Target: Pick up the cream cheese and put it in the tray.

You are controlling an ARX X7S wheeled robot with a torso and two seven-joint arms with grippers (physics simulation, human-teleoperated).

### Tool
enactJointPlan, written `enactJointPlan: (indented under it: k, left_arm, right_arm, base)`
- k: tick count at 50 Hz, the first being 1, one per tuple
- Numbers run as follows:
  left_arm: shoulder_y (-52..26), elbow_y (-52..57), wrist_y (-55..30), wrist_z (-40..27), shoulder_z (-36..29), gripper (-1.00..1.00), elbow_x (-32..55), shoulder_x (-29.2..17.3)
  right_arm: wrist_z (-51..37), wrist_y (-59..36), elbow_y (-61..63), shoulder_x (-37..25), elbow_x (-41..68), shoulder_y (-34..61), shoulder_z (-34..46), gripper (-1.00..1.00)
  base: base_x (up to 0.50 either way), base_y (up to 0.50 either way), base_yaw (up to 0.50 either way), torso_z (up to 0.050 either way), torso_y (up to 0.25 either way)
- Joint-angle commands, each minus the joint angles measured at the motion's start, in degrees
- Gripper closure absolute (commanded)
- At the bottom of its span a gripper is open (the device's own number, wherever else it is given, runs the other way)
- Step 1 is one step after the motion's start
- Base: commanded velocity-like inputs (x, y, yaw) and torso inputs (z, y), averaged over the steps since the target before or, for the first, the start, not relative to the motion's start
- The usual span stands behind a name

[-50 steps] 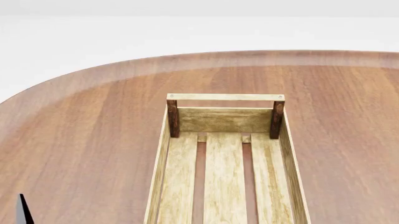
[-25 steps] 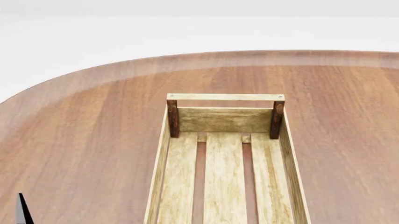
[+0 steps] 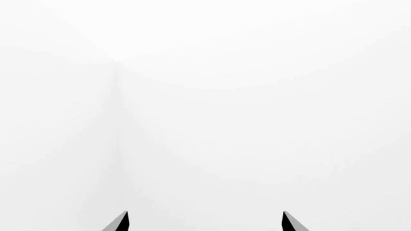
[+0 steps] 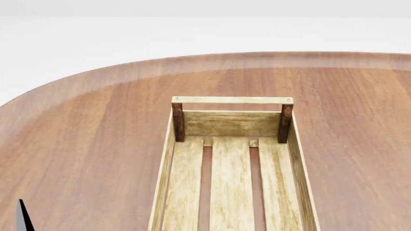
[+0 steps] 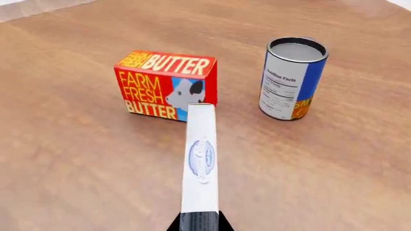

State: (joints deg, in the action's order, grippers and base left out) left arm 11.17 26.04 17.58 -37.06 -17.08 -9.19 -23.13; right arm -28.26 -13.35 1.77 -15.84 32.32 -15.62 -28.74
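Table (image 4: 90,144) – broad reddish-brown wood, rounded far edge, fills the head view. Tray (image 4: 295,163) sits near the table's middle, long axis running away from the robot; pale slats bare, far rail handle on dark posts. No cream cheese inside.

Butter box (image 5: 165,84) and can (image 5: 292,77) stand apart on the table in the right wrist view, below and beyond the gripper.

Cream cheese (image 5: 200,159) – thin white box, blue oval logo up, long axis straight out from the right gripper (image 5: 199,221). Its near end sits between the jaws, which look closed narrowly on it; seemingly lifted clear of the table.

Left gripper (image 3: 204,222) – tips well apart, holding nothing, facing blank white.

Judgement: right arm has the load; tray lies outside its wrist view, so carry-over comes next.
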Motion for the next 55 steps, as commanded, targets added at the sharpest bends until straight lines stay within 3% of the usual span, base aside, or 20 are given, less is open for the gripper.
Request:
enactJointPlan:
  k: [1,27,55]
  left_arm:
    - [-0.03,0.09,-0.13,-0.13,-0.11,-1.00,0.00,-0.09]
    - [-0.32,-0.29,0.23,-0.57,-0.18,-1.00,0.35,-0.34]
    - [-0.16,0.42,-0.14,-0.94,-0.13,-1.00,0.57,-0.72]
  right_arm:
    - [-4.46,-4.97,18.79,-1.53,-1.13,-4.00,0.62,1.00]
    - [-10.12,-11.64,38.23,-6.54,-2.66,-4.78,2.81,1.00]
    - [-16.38,-30.21,48.32,-18.39,-1.47,10.15,12.61,1.00]
  base:
    - [0.00,0.00,0.00,0.000,0.000]
    - [0.00,0.00,0.00,0.000,0.000]
    - [0.00,0.00,0.00,0.000,0.000]
